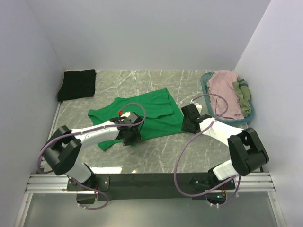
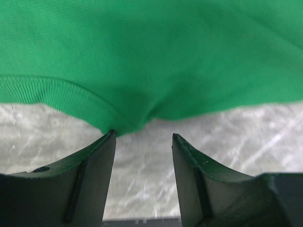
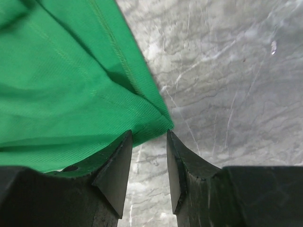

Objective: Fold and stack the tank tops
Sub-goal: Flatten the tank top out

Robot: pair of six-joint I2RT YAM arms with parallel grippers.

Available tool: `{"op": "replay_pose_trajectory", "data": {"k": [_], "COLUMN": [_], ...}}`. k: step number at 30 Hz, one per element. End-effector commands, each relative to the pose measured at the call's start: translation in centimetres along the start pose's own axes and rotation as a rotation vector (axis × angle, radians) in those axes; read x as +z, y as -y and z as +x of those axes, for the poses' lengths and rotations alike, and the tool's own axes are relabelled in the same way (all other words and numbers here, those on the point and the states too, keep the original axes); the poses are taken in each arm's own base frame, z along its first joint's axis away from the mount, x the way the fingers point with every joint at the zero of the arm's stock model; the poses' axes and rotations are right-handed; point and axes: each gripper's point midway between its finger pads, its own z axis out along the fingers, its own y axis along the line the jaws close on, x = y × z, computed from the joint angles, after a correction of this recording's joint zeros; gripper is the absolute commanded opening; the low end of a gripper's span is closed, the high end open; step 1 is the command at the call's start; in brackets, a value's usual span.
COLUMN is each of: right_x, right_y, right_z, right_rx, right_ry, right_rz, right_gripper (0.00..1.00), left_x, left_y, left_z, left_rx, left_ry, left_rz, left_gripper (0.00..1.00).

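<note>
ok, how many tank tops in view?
4. The green tank top lies spread at centre; the black tank top sits folded at the far-left corner; the pink tank top and olive tank top are heaped in the teal basket, far right. Others may hide beneath.

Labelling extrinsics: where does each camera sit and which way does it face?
Top external: above and behind the bases, looking down on table and green tank top; left arm, right arm show.
Left wrist: on left wrist, facing the top's ribbed edge; left end effector shows, open.
Right wrist: on right wrist, facing the top's corner; right end effector shows, open.
Shared: green tank top, table.
</note>
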Motion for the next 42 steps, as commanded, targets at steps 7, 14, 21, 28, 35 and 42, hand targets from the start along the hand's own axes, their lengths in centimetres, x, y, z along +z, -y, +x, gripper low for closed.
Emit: {"op": "replay_pose_trajectory", "data": {"k": [7,14,21,28,35,42], "right_x": [0.9,0.3,-1.4,-3.7,-5.7,-10.1], "right_y": [-0.5,-0.7,0.1,0.0,-2.1,-4.2], "right_z": [-0.4,0.3,1.2,4.0,8.7,0.6], "right_rx": [0.0,0.001,0.011,0.032,0.046,0.101], "right_ry": [-0.02,-0.037,-0.033,-0.05,-0.113,0.109], "right_rz": [0.026,0.014,0.008,-0.047,-0.174,-0.244], "right_gripper": [0.42,0.0,0.0,0.0,0.24,0.59], "left_x": [2.1,2.1,0.4,-2.3,-2.8,-6.7], "left_y": [1.0,0.1,-2.6,-5.8,-7.9,-3.1], "left_z": [-2.6,-1.9,1.0,4.6,8.4,4.8], "left_rx": [-0.019,0.007,0.042,0.08,0.093,0.201], "left_ry": [0.113,0.087,-0.015,-0.144,-0.289,-0.209], "left_rz": [-0.063,-0.092,-0.097,-0.088,-0.05,0.101], "left_gripper": [0.52,0.15,0.01,0.01,0.03,0.55]}}
